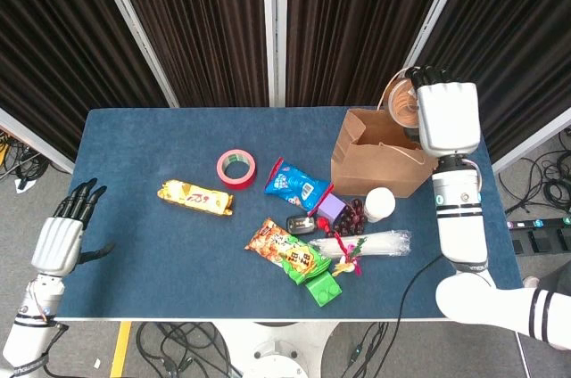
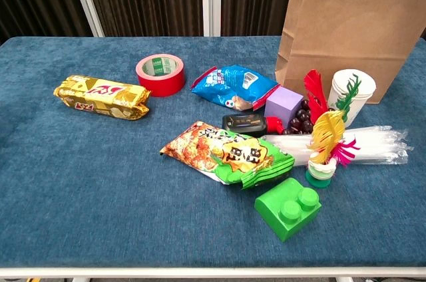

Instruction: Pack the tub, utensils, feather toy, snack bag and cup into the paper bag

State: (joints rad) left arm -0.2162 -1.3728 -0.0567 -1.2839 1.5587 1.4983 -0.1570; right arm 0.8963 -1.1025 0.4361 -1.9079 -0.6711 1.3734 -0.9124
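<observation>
My right hand (image 1: 448, 116) grips a round clear tub (image 1: 402, 103) with brownish contents, held over the open top of the brown paper bag (image 1: 393, 162) (image 2: 353, 22). In front of the bag stands a white cup (image 1: 379, 204) (image 2: 351, 92). A clear packet of utensils (image 1: 382, 242) (image 2: 373, 145) lies on the table, with the feather toy (image 1: 350, 253) (image 2: 326, 141) beside it. An orange and green snack bag (image 1: 287, 251) (image 2: 229, 152) lies left of them. My left hand (image 1: 62, 237) hangs open off the table's left edge. Neither hand shows in the chest view.
A blue snack bag (image 1: 296, 184) (image 2: 233, 86), red tape roll (image 1: 235, 168) (image 2: 160, 74), gold biscuit pack (image 1: 194, 197) (image 2: 101, 96), purple block (image 1: 332, 209) (image 2: 284, 104), dark grapes (image 1: 350, 217), black device (image 1: 301, 225) (image 2: 243, 122) and green brick (image 1: 323, 288) (image 2: 288, 210) lie on the blue table.
</observation>
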